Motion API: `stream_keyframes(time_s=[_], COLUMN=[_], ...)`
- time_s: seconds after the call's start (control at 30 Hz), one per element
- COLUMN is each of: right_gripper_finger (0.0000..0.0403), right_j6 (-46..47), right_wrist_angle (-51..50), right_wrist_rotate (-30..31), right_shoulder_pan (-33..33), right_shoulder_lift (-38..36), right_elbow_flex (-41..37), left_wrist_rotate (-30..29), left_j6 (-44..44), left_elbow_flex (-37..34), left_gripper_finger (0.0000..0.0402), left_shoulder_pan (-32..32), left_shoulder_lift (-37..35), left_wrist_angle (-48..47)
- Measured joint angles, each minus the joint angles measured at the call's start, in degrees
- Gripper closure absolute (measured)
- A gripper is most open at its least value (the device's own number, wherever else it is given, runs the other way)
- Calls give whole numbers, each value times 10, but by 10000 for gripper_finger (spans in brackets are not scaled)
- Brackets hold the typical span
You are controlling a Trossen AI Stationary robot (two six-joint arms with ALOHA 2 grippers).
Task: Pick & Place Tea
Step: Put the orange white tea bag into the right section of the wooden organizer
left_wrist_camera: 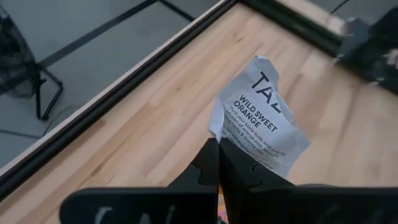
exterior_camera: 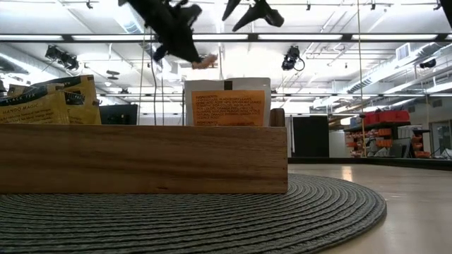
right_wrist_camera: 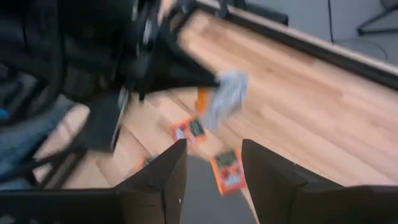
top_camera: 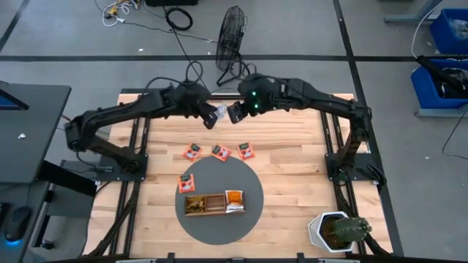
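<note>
Tea sachet (left_wrist_camera: 264,121), white, held aloft above the far part of the table (top_camera: 292,157) in my left gripper (top_camera: 212,117): my two dark fingers (left_wrist_camera: 214,168) are pressed together on its lower edge, and the crumpled paper stands up from them. Its printed face reads "WILD SWEET ORANGE" beneath larger letters that begin "TA", the rest being lost at a torn corner; the finer lines below are too small to read. My right gripper (top_camera: 235,113) hangs just beside the left one, its fingers (right_wrist_camera: 168,177) standing apart with nothing between them; in its own wrist view the held sachet shows as a pale blurred shape (right_wrist_camera: 225,93) at the tip of my other arm. Three orange sachets (top_camera: 219,152) with dark label marks lie flat in a row on the bare wood, near the far edge of the round grey mat (top_camera: 219,226); a fourth (top_camera: 188,183) lies on the mat itself. The wooden compartment tray (exterior_camera: 141,159) rests on the mat and holds yellow sachets (exterior_camera: 49,102) at one end and an orange-and-white sachet (exterior_camera: 227,106) standing upright at the other, the print on it too fine to make out. A potted cactus (top_camera: 338,231) stands at the near right corner of the table.
</note>
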Motion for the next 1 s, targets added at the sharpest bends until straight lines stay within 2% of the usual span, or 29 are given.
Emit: stream_keyframes(time_s=[0.23,0.4,0.63,1.0], right_gripper_finger=[234,202,163,182], right_j6=[0,1,1,6], right_wrist_angle=[48,46,44,96], right_wrist_rotate=[-8,-48,-50,-65], right_shoulder_pan=[-28,-42,-42,-48], right_shoulder_lift=[0,0,4,5], right_elbow_flex=[0,0,-11,-37], left_wrist_rotate=[-26,-55,-97,-121], left_j6=[-13,-14,-32,-28], left_elbow_flex=[0,0,0,1], left_gripper_finger=[399,399,399,399], left_shoulder_pan=[-41,-66,-82,-82], left_shoulder_lift=[-24,-24,-26,-32], left_wrist_angle=[2,4,41,51])
